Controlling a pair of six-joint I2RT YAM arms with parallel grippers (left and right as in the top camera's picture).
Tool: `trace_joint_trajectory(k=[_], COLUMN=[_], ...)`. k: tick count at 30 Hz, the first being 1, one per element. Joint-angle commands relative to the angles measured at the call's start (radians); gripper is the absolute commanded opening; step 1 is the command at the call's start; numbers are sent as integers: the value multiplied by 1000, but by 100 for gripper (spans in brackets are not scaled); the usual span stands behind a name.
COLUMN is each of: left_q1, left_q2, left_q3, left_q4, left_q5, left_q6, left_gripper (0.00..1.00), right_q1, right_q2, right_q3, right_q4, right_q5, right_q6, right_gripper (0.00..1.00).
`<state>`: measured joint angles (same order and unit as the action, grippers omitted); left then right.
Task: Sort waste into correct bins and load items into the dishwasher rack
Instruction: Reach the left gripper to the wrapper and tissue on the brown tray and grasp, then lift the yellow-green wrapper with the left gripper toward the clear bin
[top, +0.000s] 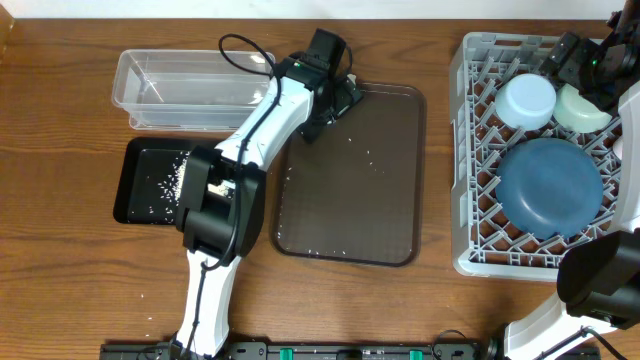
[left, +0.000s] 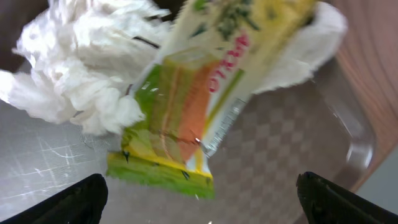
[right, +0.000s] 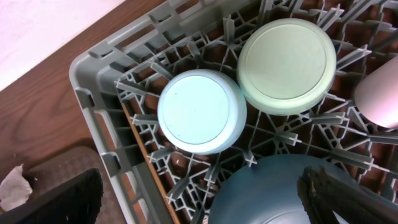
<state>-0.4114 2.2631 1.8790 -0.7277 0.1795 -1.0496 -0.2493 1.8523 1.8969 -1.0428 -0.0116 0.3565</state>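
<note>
Jaws wide and empty, the left gripper (left: 199, 208) hovers just above the yellow-green plastic snack wrapper (left: 186, 118) lying against a crumpled white tissue (left: 81, 68), apparently to pinch it.

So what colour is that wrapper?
Snack wrapper: yellow-green with orange, best in left wrist view.

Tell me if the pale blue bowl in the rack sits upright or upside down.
Upside down: the pale blue bowl shows its flat closed base upward, no hollow, in the rack beside the mint bowl.
</note>
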Motion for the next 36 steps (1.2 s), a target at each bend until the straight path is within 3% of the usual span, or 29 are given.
trace_joint_trajectory(k=[1, 10, 18, 21, 31, 36], left_q1=[1, 0, 0, -1, 0, 0], left_q2=[0, 2, 2, 3, 19, 21], left_q3=[8, 7, 2, 1, -22, -22], left_q4=[11, 12, 13, 12, 31, 34], left_q5=[-26, -85, -151, -150, -154, -164], left_q6=[-119, -160, -187, -197, -209, -209], left_gripper=[100, 95, 71, 67, 65, 55], right_q1=[-3, -3, -3, -3, -2, -2], right_q2=[-14, -14, -14, -14, -14, -14], right_q3=[18, 18, 18, 18, 18, 18], right_q4=[-1, -1, -1, -1, -1, -1], right_q5=[-4, -4, -4, -4, -4, -4], right_q6=[13, 13, 13, 13, 13, 13], right_gripper=[99, 99, 99, 99, 99, 99])
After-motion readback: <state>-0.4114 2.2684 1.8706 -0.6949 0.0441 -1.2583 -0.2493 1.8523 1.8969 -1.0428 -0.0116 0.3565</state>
